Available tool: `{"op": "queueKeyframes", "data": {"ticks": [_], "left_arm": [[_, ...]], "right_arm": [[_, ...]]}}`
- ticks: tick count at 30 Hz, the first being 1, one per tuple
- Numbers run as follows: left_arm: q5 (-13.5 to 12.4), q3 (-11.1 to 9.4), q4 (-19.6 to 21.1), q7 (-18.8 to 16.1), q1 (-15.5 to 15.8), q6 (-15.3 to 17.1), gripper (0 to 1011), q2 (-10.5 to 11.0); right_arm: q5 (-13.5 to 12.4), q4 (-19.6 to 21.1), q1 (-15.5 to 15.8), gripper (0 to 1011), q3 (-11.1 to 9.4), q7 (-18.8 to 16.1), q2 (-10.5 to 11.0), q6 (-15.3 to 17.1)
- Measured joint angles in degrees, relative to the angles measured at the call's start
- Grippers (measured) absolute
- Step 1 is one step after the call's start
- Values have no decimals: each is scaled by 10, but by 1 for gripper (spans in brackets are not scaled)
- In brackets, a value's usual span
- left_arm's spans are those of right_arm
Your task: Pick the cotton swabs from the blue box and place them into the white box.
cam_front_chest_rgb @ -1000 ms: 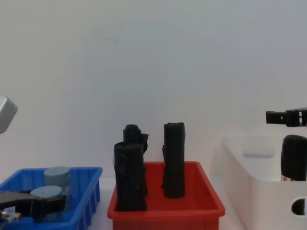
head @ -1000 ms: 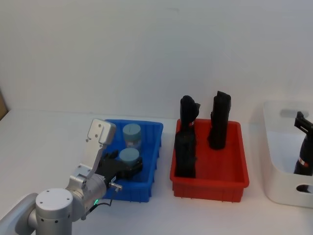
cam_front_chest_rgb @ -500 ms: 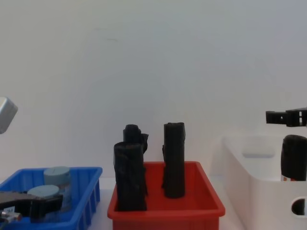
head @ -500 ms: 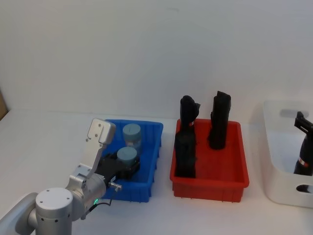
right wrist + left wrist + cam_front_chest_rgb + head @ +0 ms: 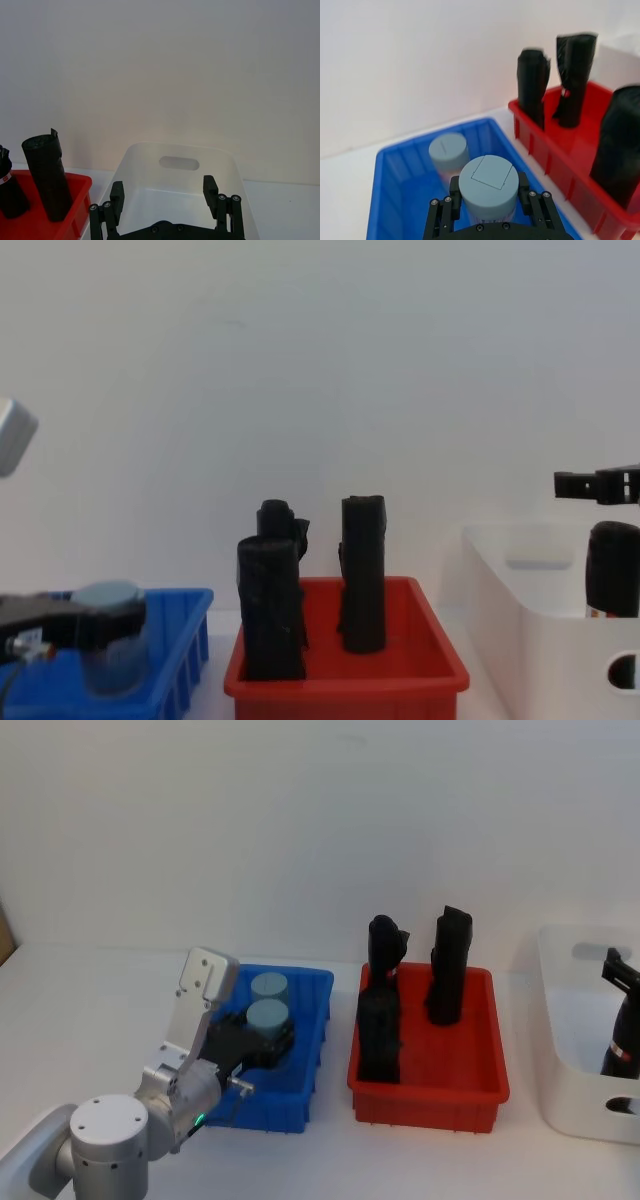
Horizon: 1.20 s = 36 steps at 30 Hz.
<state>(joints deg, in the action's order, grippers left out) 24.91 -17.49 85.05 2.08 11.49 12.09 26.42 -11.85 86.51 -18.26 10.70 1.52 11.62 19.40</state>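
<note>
Since the previous second, my left gripper point(image 5: 488, 192) has risen, carrying the clamped tub of cotton swabs point(image 5: 267, 1016) higher above the floor of the blue box point(image 5: 318, 1010). The fingers point(image 5: 454, 186) press on opposite sides of the tub, which stays upright. A second tub point(image 5: 448, 150) stands on the box floor just behind it. My right gripper point(image 5: 163, 192) hangs over the white box point(image 5: 145, 160), fingers apart, holding nothing.

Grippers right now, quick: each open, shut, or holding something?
Left gripper: shut on a cotton swab tub, over the blue box.
Right gripper: open, empty, over the white box.
</note>
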Motion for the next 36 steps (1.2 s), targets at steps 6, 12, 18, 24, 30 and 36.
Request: {"op": "queueKeyframes", "data": {"ticks": [6, 12, 18, 24, 30, 36], "left_arm": [[-6, 3, 23, 10, -1, -23, 669, 3], [-13, 6, 48, 21, -2, -49, 669, 6], [-20, 8, 72, 34, 0, -78, 669, 7], [-28, 10, 94, 50, 3, -112, 669, 7], [-32, 10, 111, 70, 8, -149, 669, 2], [-33, 7, 118, 96, 19, -188, 669, -12]], "right_arm": [[0, 0, 0, 1001, 0, 0, 0, 0], [4, 1, -1, 1001, 1, -3, 0, -4], [11, 7, -6, 1001, 4, -19, -3, -19], [30, 10, -18, 1001, 11, -49, -8, -43], [53, 10, -32, 1001, 20, -80, -14, -68], [74, 7, -44, 1001, 27, -105, -21, -89]]}}
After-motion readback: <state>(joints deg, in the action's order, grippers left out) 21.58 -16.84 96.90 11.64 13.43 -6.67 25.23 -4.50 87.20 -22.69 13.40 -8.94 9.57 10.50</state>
